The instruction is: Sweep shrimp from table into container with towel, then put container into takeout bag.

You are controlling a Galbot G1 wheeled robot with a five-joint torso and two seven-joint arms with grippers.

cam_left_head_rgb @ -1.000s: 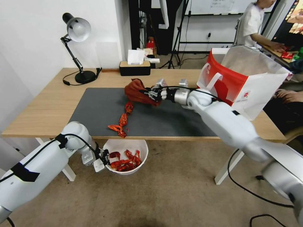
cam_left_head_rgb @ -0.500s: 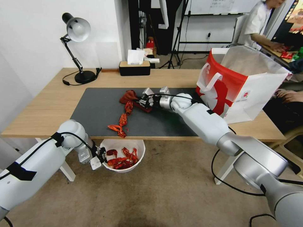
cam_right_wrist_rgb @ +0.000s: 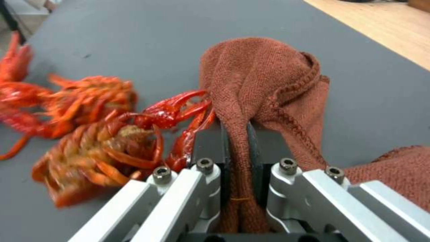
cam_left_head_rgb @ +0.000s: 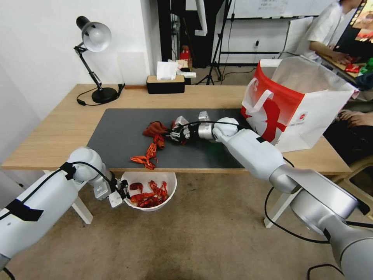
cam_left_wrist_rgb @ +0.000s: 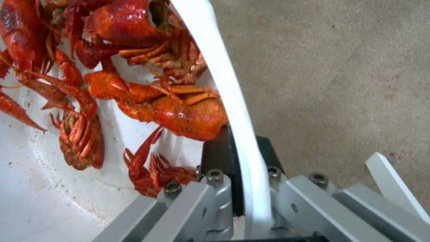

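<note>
Shrimp [cam_left_head_rgb: 149, 153] on counter [cam_left_head_rgb: 58, 132] mat; right gripper [cam_left_head_rgb: 175, 132] pinches towel [cam_left_head_rgb: 154, 128] behind them. Left gripper [cam_left_head_rgb: 119, 191] clamps container [cam_left_head_rgb: 168, 182] rim below the edge. Risk: stragglers overshoot the container, or a claw snags the towel.

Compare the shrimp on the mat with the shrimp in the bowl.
The shrimp on the mat lie strung out in a loose line toward the table edge, beside the towel clamped in the right gripper. The shrimp in the bowl are heaped together below the edge, inside the container that the left gripper grips by its rim. Both are bright orange-red, with shells on.
</note>
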